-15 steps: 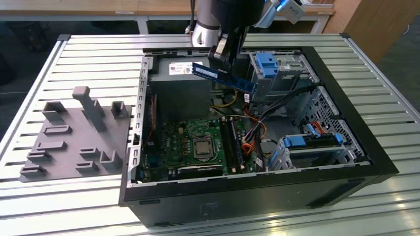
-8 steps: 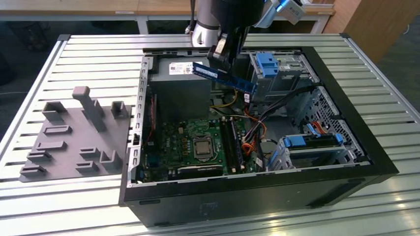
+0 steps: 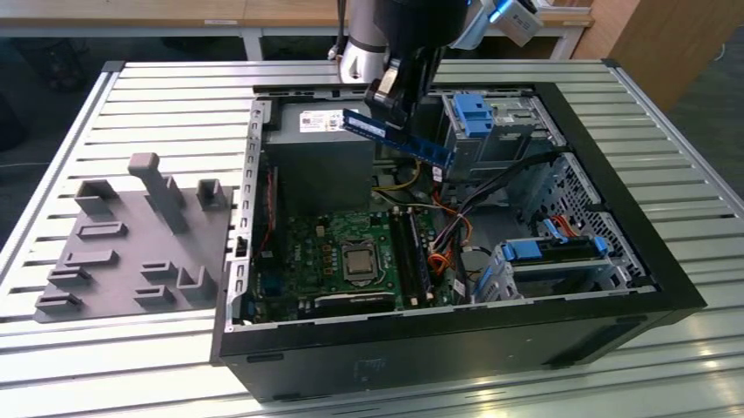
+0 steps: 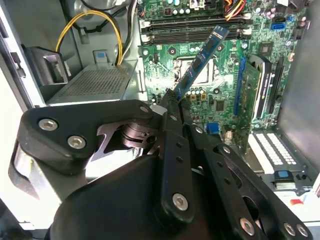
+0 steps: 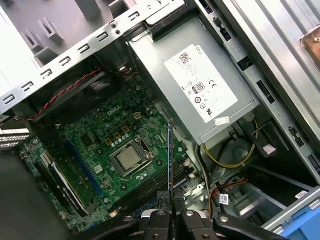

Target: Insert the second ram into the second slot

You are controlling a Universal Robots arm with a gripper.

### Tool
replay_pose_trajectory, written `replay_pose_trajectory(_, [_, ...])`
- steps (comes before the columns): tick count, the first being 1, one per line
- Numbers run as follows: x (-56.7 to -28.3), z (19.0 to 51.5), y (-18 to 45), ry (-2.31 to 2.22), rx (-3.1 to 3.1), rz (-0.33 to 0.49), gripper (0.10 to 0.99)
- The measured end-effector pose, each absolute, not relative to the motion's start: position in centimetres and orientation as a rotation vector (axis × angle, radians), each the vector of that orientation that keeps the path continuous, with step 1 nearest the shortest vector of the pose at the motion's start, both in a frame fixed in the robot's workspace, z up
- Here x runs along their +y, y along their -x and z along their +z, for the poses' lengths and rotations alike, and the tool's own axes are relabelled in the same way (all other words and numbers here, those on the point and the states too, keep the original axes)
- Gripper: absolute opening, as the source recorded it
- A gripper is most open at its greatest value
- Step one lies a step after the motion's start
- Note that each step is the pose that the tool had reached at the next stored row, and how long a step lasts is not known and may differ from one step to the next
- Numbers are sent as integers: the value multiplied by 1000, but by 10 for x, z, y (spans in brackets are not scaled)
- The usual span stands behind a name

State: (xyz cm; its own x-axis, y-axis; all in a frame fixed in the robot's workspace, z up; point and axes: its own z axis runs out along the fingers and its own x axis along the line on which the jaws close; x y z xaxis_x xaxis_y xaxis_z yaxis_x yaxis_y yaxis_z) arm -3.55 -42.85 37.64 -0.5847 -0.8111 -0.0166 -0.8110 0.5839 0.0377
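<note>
My gripper (image 3: 389, 97) is shut on the second ram (image 3: 398, 138), a thin blue stick held tilted in the air over the open computer case, above the power supply's edge. In the second wrist view the ram (image 4: 202, 62) sticks out from my gripper (image 4: 169, 102) toward the green motherboard (image 4: 220, 100). It appears edge-on (image 5: 170, 160) in the first wrist view, rising from the gripper (image 5: 170, 212). The long dark memory slots (image 3: 412, 251) (image 4: 192, 27) lie beside the processor socket (image 3: 352, 259), well below the ram and apart from it.
The black case (image 3: 651, 279) lies open on a slatted metal table (image 3: 174, 96). Inside are a grey power supply (image 5: 200, 85), yellow cables (image 4: 95, 25) and blue drive brackets (image 3: 475, 113). A grey holder fixture (image 3: 128, 248) stands at the exterior view's left.
</note>
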Motion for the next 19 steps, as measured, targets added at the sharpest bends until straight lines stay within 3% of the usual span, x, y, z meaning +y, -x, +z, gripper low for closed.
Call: replay_pose_trajectory(19, [-429, 376, 36, -1169, -2917, -64, 137])
